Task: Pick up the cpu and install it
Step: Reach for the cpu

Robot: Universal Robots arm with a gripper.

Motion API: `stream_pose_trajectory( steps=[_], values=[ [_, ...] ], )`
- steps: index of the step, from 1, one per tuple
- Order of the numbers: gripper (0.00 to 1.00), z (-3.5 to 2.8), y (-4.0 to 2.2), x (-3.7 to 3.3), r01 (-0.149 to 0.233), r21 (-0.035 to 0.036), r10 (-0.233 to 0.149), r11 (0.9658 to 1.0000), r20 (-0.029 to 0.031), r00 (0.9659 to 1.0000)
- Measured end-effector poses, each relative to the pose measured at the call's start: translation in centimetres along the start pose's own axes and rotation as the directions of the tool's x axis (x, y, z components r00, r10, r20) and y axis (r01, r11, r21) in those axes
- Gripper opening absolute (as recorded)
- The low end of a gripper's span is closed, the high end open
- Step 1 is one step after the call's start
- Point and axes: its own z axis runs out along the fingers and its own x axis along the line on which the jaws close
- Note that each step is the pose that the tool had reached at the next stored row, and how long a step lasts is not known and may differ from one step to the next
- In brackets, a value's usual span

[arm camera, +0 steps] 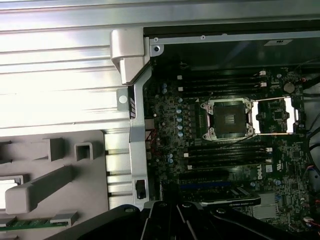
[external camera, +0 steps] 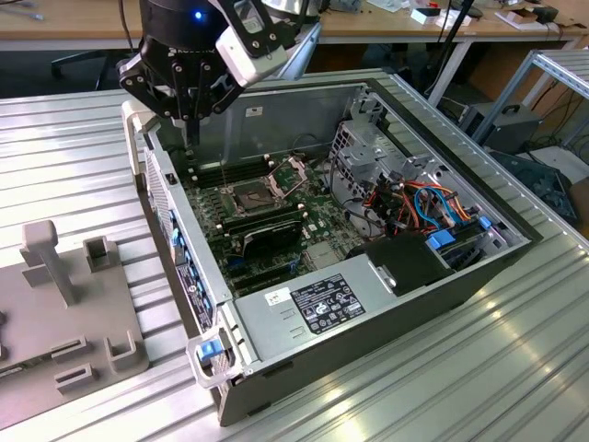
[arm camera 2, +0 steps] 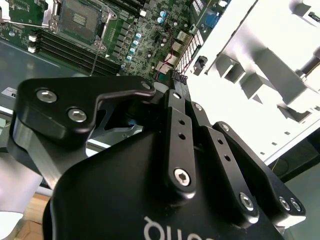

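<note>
One grey fixture (external camera: 83, 304) lies nearest on the ribbed metal bench (external camera: 460, 387), at the exterior view's left. In the first wrist view we find the cpu (arm camera: 10, 192) on that fixture. It is a pale square lying flat in a shallow recess, broad face up, partly cut off by the picture's edge. Being square, it shows no long axis, and its sides run in line with the fixture's edges. A green memory stick (arm camera: 30, 223) lies in a slot just beside it.

Next comes the opened computer case (external camera: 368, 341), lying on its side with the power supply (external camera: 313, 308) at its near end. Deeper inside we see the motherboard (external camera: 317, 207) and its dark square socket (external camera: 253, 195). The socket's hinged metal frame (arm camera: 272, 117) is swung open, leaving the contact field uncovered.

Farther back, the pincer (external camera: 193, 118) hangs pointing down over the case's far corner, on the exterior view's left. It is closed, fingers drawn together at the tips, with nothing visible in its grip, and it is well apart from the cpu. Wooden desks (external camera: 92, 23) line the background.
</note>
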Motion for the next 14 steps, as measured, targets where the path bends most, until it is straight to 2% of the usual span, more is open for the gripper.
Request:
stream_pose_trajectory(
  steps=[14],
  values=[
    [0.11, -0.01, -0.03, 0.48, 0.0, 0.0, 0.0, 1.0, 0.0, 1.0]
  ],
)
